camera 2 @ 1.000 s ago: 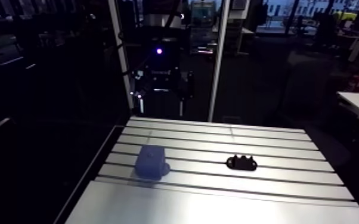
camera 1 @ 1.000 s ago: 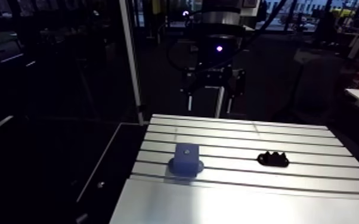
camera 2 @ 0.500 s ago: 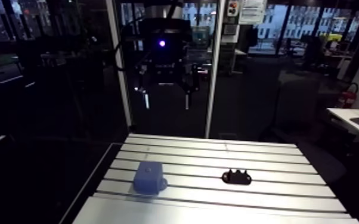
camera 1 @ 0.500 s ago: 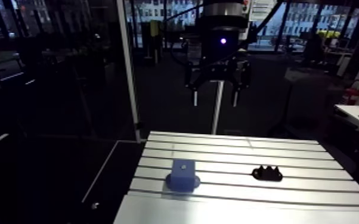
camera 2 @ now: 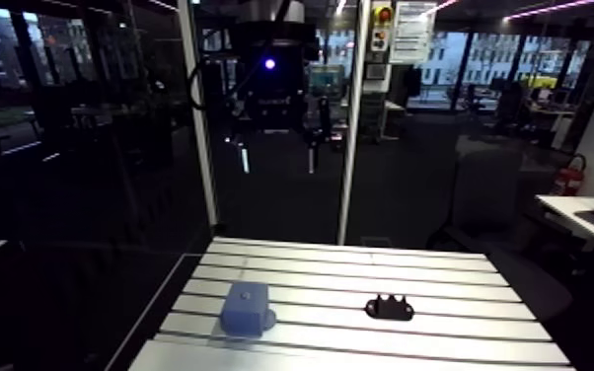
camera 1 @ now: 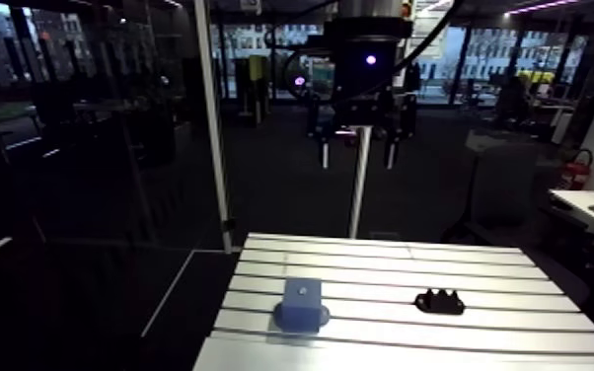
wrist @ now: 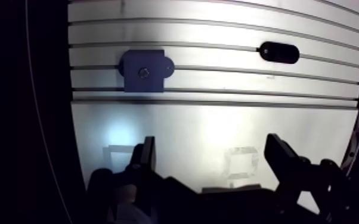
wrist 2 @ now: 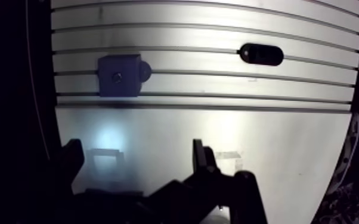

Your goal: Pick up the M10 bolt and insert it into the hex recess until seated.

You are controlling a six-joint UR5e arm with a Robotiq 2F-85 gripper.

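Gripper hung high over table, fingers spread wide. Blue block and black part sat well apart, ahead of gripper, on the slotted stretch.

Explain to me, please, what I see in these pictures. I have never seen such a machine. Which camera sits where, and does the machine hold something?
This is one robot arm with a two-finger gripper. Two pictures come from a camera on the arm's upper part. They show the gripper hanging high above a slotted aluminium table. The other two come from a camera on the wrist, which looks down past the fingers. On the table lie a blue block with a small round spot on its top and, apart from it, a small black part. The fingers stand open and hold nothing. I cannot clearly make out a bolt in these pictures.
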